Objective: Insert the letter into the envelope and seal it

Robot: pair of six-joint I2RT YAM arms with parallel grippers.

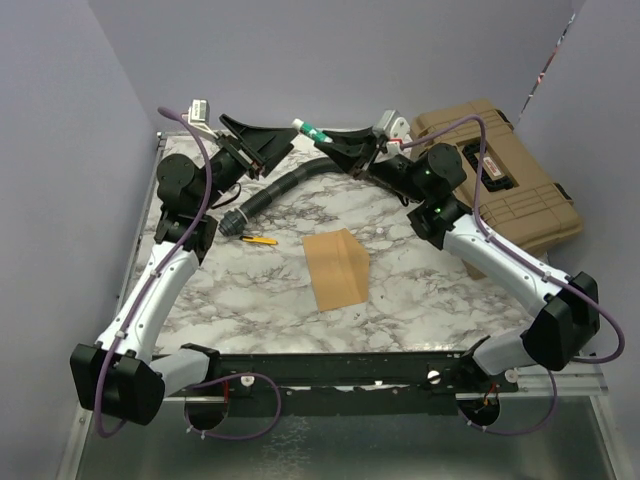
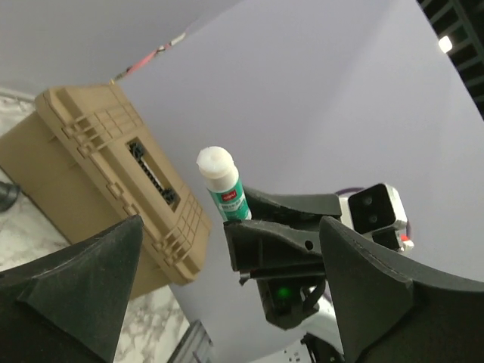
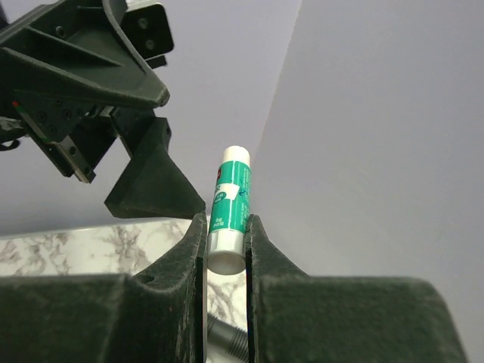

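The brown envelope [image 1: 335, 268] lies at the middle of the marble table, its right part folded up along a crease. I see no separate letter sheet. My right gripper [image 1: 338, 142] is raised at the back of the table and shut on a green-and-white glue stick [image 1: 311, 130]; in the right wrist view the stick [image 3: 229, 204] stands upright between the two pads [image 3: 225, 231]. My left gripper [image 1: 262, 148] is open and empty, facing the stick from the left. In the left wrist view the stick's white cap [image 2: 221, 185] shows between my open fingers [image 2: 231, 223].
A tan hard case [image 1: 505, 175] lies at the back right and shows in the left wrist view [image 2: 113, 174]. A black ribbed hose [image 1: 280, 190] lies at the back of the table. A small yellow object [image 1: 259, 240] lies left of the envelope. Purple walls enclose the table.
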